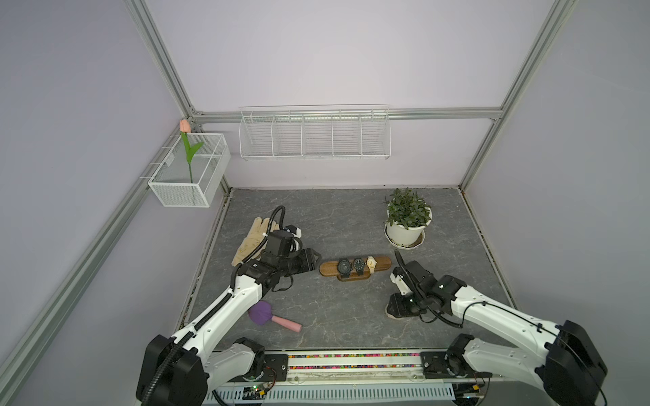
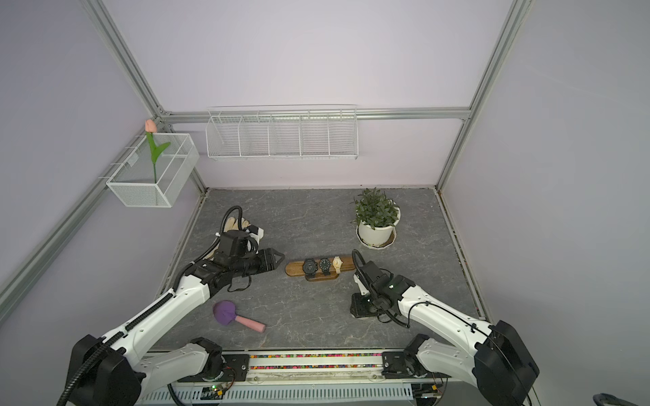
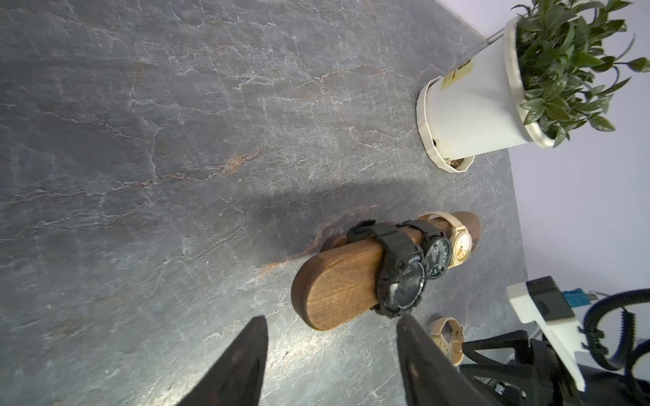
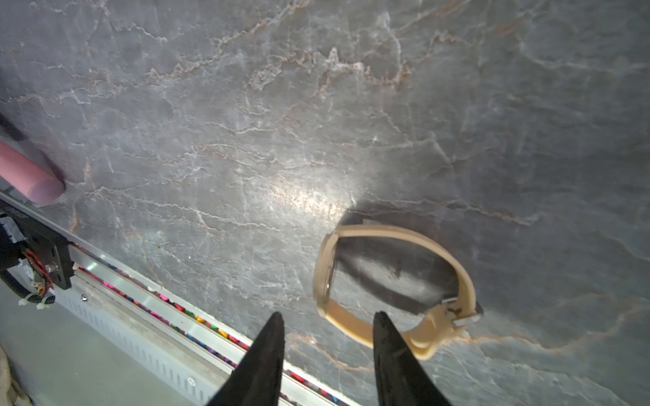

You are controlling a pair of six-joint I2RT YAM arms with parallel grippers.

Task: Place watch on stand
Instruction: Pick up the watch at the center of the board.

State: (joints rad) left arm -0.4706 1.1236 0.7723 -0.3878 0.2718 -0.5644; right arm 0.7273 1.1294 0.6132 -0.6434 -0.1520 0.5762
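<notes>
A loose tan rubber-strap wristwatch (image 4: 387, 230) lies on the grey marbled table (image 1: 316, 218), just beside the right end effector (image 4: 329, 315), whose jaws are spread and empty. It should close squarely across the strap. The left end effector (image 1: 315, 259), also spread, hovers by the single long brown wooden stand (image 1: 329, 269), which carries two black watches (image 1: 344, 267) and one gold-faced watch (image 1: 371, 262). That makes four watches.

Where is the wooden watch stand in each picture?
Top view: stand a bit below the picture's middle.
Top view: stand a bit below the middle too.
Left wrist: stand close up, rounded end toward the camera.
Right wrist: not in it.
Landmark: white plant pot, beyond the stand in those three views.
</notes>
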